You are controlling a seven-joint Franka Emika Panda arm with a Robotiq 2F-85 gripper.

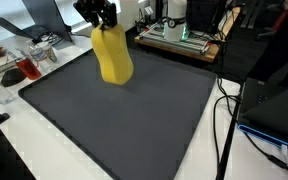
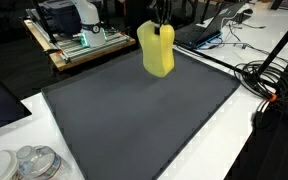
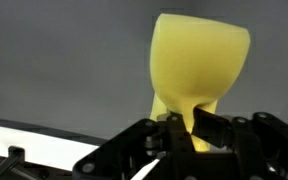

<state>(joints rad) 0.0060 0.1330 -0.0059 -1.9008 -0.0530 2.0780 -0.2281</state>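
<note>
Wrist view: the claw (image 3: 189,125) is clamped on a narrow gathered fold of the yellow cloth (image 3: 199,65). The cloth flares out wide beyond the fingers, with the grey mat (image 3: 64,60) behind it.

In both exterior views the cloth (image 1: 112,55) hangs straight down from the claw (image 1: 97,16) over the far part of the mat (image 1: 134,120), near its far edge. Its lower hem hangs clear of the mat.

Surroundings, placed from the mat:
- The mat lies flat on a white bench (image 1: 34,140) and covers most of it.
- A wooden board with a machine (image 2: 84,45) stands just beyond the mat's far edge.
- Cables (image 1: 222,110) run along the bench beside one side edge.
- Glass jars (image 2: 34,162) sit on the bench off a near corner, well apart from the cloth.

Assessment of the grip: it takes only a small pinch of fabric, so the hold looks adequate but not generous. To handle the cloth well, the claw should hold its pressure and any travel should be slow and level, so the hanging fabric does not swing. The path should stay over the mat, away from the board behind and the cables at the side. If the cloth is set down, the hem should meet the mat first, ahead of the fold.
</note>
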